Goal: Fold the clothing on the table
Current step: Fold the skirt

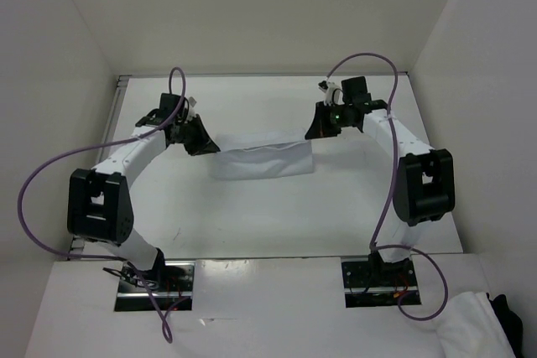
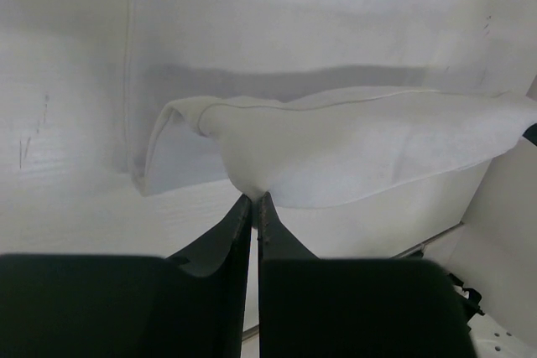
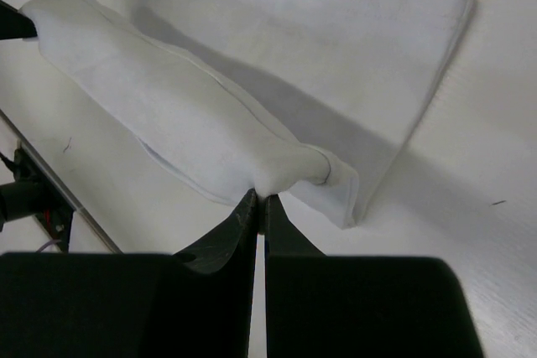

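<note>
The clothing (image 1: 262,159), a small plain white garment, lies across the middle of the white table (image 1: 252,224), stretched between the two arms. My left gripper (image 1: 201,142) is at its left end and my right gripper (image 1: 319,127) at its right end. In the left wrist view my gripper (image 2: 254,197) pinches a raised fold of the clothing (image 2: 352,144) at the fingertips. In the right wrist view my gripper (image 3: 257,197) is shut on a rolled edge of the clothing (image 3: 193,115), lifted over the flat layer beneath.
White walls (image 1: 59,98) enclose the table on the left, back and right. A bulkier white cloth bundle (image 1: 470,324) and a black object (image 1: 509,312) sit off the table at the near right. Purple cables (image 1: 33,190) loop out from both arms.
</note>
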`<action>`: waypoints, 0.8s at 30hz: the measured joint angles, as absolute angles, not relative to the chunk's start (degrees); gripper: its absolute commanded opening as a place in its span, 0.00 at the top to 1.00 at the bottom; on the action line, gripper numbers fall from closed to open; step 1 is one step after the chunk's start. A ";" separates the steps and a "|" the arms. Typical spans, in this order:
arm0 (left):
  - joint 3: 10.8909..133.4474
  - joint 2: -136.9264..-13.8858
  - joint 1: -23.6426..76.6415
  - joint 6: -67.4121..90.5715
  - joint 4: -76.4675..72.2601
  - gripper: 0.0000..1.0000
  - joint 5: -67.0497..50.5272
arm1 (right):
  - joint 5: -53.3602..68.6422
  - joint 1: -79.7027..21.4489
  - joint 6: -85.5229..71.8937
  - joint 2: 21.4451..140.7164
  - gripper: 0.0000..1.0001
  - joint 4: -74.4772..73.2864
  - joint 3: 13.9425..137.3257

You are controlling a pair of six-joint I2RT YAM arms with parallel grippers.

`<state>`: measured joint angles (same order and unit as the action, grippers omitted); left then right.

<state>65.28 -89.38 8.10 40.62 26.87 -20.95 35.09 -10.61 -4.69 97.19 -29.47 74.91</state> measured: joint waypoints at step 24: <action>72.88 -102.06 4.64 35.70 30.35 0.14 -16.51 | 28.73 -8.67 -4.80 108.71 0.32 -28.73 84.27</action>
